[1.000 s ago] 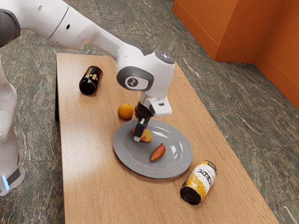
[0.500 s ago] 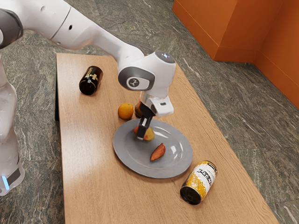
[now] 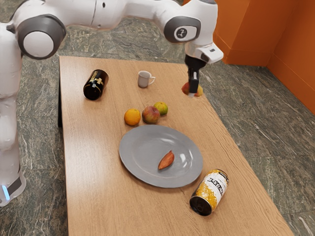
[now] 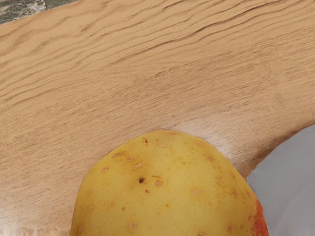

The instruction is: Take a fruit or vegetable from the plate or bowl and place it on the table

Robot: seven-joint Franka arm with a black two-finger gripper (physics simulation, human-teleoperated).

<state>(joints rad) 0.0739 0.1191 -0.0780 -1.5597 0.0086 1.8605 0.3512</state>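
Exterior view, from its left: my white arm (image 3: 101,14) rose beside the wooden table (image 3: 96,172) and reached across it toward the view's right. First on the table came a black can with gold lettering (image 3: 96,84), lying on its side. Next was an orange (image 3: 132,117), just above the rim of the gray plate (image 3: 138,164). Beyond it, toward the table's far end, a pale mug (image 3: 143,79) stood upright. A reddish peach-like fruit (image 3: 151,114) sat near the orange, with a small green-yellow fruit (image 3: 161,108) close by it; all these were off the plate. On the plate itself lay a slim orange-red piece of produce (image 3: 166,160), pointed at its ends.

Farther right was my hand (image 3: 192,93), pointing down and grasping the red-and-yellow fruit (image 3: 199,90). My fingers were parted only by the fruit's own breadth, and I had it up in the air, clear of the plate. In the wrist view its speckled yellow skin bulged close beneath me, a red patch on the side nearer the plate, with bare wood grain below.

Last, toward the exterior view's right, a yellow-and-white can (image 3: 210,191) lay on its side near the plate's rim, and orange panels (image 3: 241,29) stood past the gray floor (image 3: 256,113).
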